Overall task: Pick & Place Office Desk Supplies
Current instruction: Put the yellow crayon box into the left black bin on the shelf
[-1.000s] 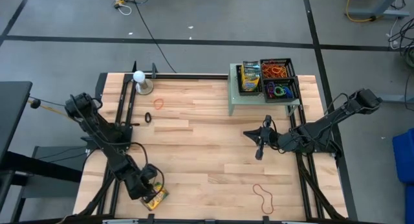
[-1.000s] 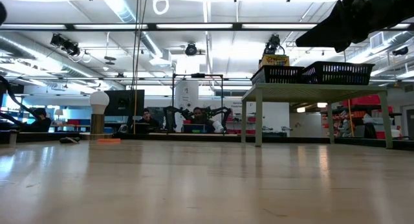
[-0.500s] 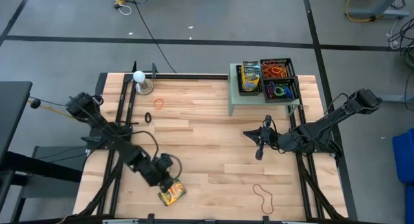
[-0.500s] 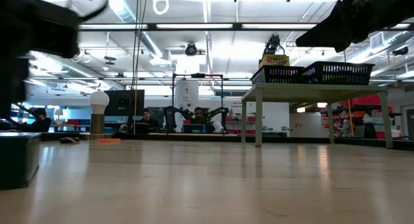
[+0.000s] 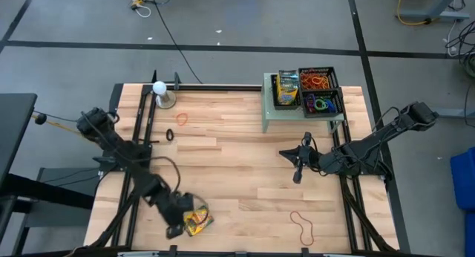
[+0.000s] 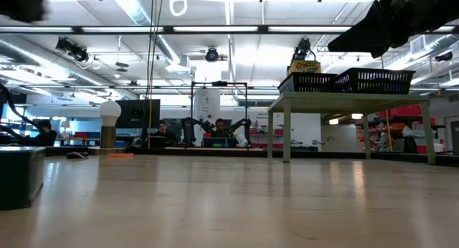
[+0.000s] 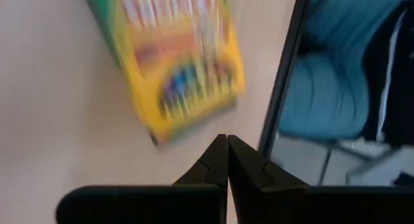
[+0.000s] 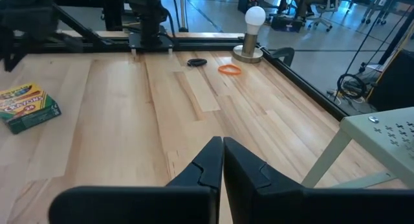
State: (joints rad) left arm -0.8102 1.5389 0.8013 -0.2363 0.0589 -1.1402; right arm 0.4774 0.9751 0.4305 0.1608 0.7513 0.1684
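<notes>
Near front edge: left pincer (image 5: 175, 229) (closed, empty) beside crayon box (image 5: 197, 221).

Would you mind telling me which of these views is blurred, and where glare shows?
Left wrist view: the crayon box is smeared by motion blur. Low view: ceiling lights glare brightly. High view and right wrist view: sharp, evenly lit table.

A light wooden table (image 5: 237, 168) carries a crayon box (image 5: 197, 222) just off the left gripper's closed jaws — far beyond them, an orange band (image 5: 182, 119), black band and green stand (image 5: 286, 114); off to their right, a red band.
</notes>
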